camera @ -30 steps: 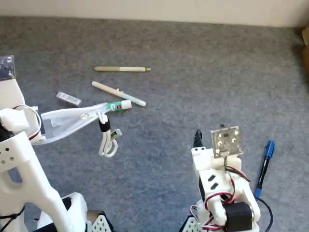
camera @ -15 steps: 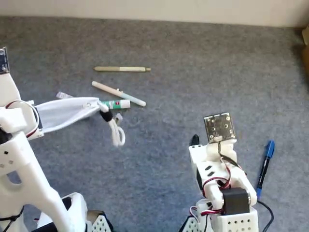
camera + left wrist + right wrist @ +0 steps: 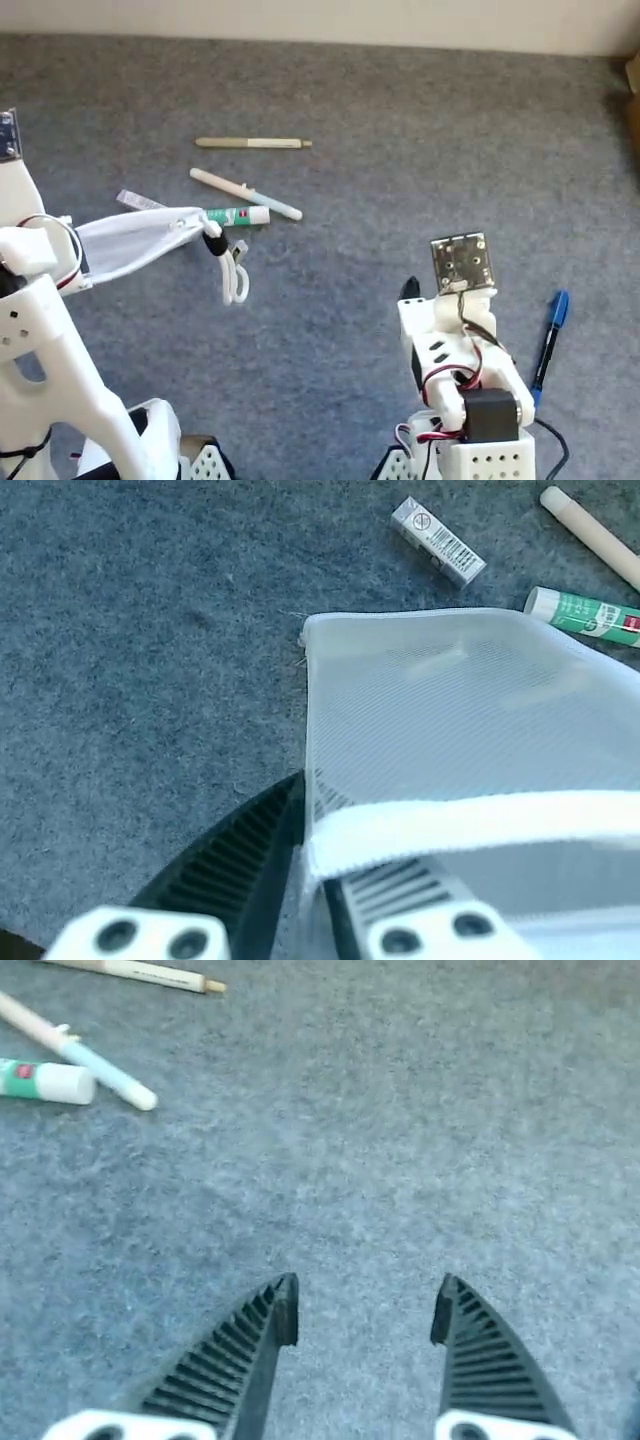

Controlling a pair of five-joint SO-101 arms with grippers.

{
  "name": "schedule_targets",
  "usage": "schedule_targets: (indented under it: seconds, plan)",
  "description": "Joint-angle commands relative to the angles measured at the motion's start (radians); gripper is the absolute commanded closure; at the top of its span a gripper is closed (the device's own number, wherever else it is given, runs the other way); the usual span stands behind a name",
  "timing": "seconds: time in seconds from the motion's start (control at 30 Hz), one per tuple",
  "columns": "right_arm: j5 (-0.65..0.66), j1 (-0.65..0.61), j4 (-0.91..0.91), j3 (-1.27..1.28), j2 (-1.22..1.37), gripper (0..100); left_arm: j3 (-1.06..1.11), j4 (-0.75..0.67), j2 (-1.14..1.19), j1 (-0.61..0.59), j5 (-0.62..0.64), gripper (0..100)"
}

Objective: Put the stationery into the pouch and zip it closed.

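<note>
at the far left of the table, in the high view, the left arm (image 3: 40, 330) stands with the left gripper (image 3: 312, 825) clamped on one end of the white mesh pouch (image 3: 470, 710); the wrist view shows the pouch's woven edge band pinched between the two black jaws. from there the pouch (image 3: 140, 238) stretches rightward over the grey carpet (image 3: 400, 150). a small silver-wrapped stick (image 3: 135, 199) lies just past the pouch's far edge, and in the left wrist view it sits apart from the mesh. a white cord loop (image 3: 234, 278) with a black end piece trails from the pouch's right end onto the carpet. a green-and-white glue stick (image 3: 240, 215) lies right at that end of the pouch; whether the two touch is hard to tell. just beyond the glue stick lies a cream pen with a pale blue end (image 3: 245, 194), angled, its blue end close to the glue stick's white cap. farther back a beige pen (image 3: 252, 143) lies by itself, well apart from the pouch. all this stationery is outside the pouch.

right of centre stands the right arm (image 3: 455, 350). the right gripper (image 3: 365, 1310) has its jaws spread apart with nothing between them, bare carpet under them. at the far right a blue pen (image 3: 548, 335) lies beside that arm's base, well apart from the pouch.
</note>
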Motion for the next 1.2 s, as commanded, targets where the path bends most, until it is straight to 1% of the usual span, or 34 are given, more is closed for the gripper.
schedule_targets:
  seconds: [0.0,0.1,0.2,0.4,0.57,0.73,0.93,1.1,1.17]
  plan:
    - [0.014,0.028,-0.015,-0.087,0.027,78.9,0.01,0.002,0.001,0.015,0.002,99]
    - [0.014,0.031,-0.008,-0.122,0.061,78.9,0.012,0.002,0.001,0.015,0.002,99]
    - [0.014,0.044,0.007,-0.206,0.194,78.9,0.012,0.0,0.001,0.015,0.002,99]
    - [0.008,0.179,0.117,-0.49,0.533,78.9,0.012,0.0,0.002,0.015,0.002,99]
    - [0.008,0.248,0.131,-0.627,0.693,78.9,0.012,0.0,0.002,0.015,0.002,99]
    - [0.009,0.344,0.111,-0.645,0.803,78.9,0.013,0.0,0.002,0.015,0.003,99]
    - [0.014,0.49,-0.012,-0.644,0.96,78.9,0.021,0.0,0.002,0.015,0.003,99]
    - [0.017,0.564,-0.036,-0.648,1.127,78.9,0.044,-0.002,0.002,0.016,0.003,99]
    - [0.058,0.591,-0.047,-0.653,1.184,78.9,0.044,-0.002,0.002,0.015,0.003,99]
